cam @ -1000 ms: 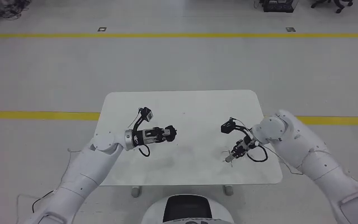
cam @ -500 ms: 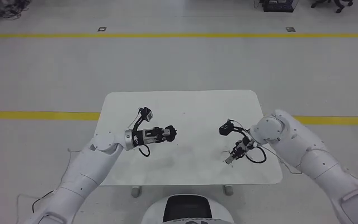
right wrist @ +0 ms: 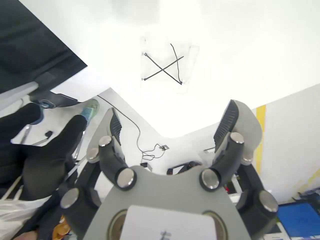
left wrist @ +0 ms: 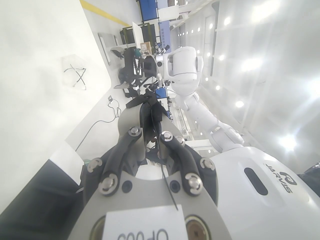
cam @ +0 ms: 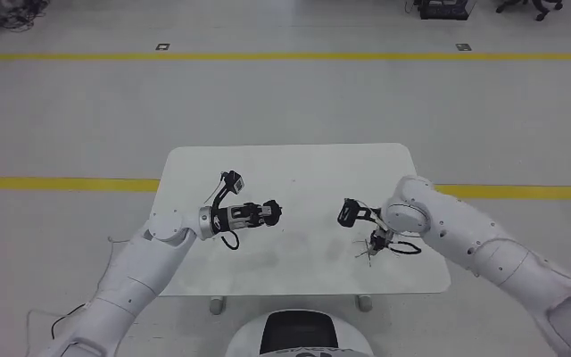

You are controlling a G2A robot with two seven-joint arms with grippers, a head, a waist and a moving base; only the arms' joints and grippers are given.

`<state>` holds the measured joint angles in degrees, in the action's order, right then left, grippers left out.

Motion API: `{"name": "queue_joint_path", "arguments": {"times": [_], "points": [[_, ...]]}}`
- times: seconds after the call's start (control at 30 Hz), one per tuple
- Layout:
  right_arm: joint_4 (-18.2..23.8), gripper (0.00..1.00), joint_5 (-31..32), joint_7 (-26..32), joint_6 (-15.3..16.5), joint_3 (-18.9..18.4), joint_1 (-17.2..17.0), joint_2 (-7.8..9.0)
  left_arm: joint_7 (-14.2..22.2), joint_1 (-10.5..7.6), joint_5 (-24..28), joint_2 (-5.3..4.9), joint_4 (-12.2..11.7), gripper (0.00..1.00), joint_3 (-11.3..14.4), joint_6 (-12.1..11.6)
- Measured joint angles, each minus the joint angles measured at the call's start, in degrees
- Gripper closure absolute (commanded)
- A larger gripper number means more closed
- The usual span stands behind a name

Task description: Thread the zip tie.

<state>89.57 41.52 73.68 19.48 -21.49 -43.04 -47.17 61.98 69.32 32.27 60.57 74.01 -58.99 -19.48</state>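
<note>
We hold a zip tie clenched in our left gripper mid-table, our right gripper released over crossed ties near the table's five-o'clock edge.

3 crossed zip ties lie on the table before the right gripper.

Left wrist view: thin black plastic zip tie is hidden between the pressed-together pads of the left gripper; its far end is lost against dark clutter. Top view: crossed black zip ties too small to count. Right wrist view: clear square sheet beneath them, possibly a tray, has washed-out edges.
</note>
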Motion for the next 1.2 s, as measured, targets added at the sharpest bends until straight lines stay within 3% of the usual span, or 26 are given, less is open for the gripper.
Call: {"name": "queue_joint_path", "arguments": {"times": [0.23, 0.53, 0.7, 0.97, 1.0, 1.03, 1.1, 1.2], "points": [[1.98, 0.00, 2.14, -10.60, 0.00, 12.65, 5.91, 2.02, 0.00, 0.00, 0.00, 0.00, 0.00, 1.00, 0.00, 0.00], [2.07, 0.00, 2.23, -10.81, 0.00, 11.73, 5.70, 2.08, 0.00, 0.00, 0.00, 0.00, 0.00, 1.00, 0.00, 0.00], [1.29, 0.00, 4.30, -15.41, 0.00, 11.69, 4.55, 2.62, 0.00, 0.00, 0.00, 0.00, 0.00, 1.00, 0.00, 0.00], [1.42, 0.00, 7.75, -21.60, 0.00, 11.75, 2.83, 6.11, 0.00, 0.00, 0.00, 0.00, 0.00, 1.00, 0.00, 0.00], [1.61, 0.04, 8.43, -22.07, 0.00, 11.75, 2.59, 6.70, 0.00, 0.00, 0.00, 0.00, 0.00, 1.00, 0.00, 0.00], [1.83, 0.22, 8.93, -22.45, 0.00, 11.75, 2.37, 7.10, 0.00, 0.00, 0.00, 0.00, 0.00, 1.00, 0.00, 0.00], [2.20, 0.45, 9.99, -23.45, 0.00, 11.75, 1.76, 7.90, 0.00, 0.00, 0.00, 0.00, 0.00, 1.00, 0.00, 0.00], [2.30, 0.54, 11.30, -25.25, 0.00, 11.75, 0.90, 8.63, 0.00, 0.00, 0.00, 0.00, 0.00, 1.00, 0.00, 0.00]]}}
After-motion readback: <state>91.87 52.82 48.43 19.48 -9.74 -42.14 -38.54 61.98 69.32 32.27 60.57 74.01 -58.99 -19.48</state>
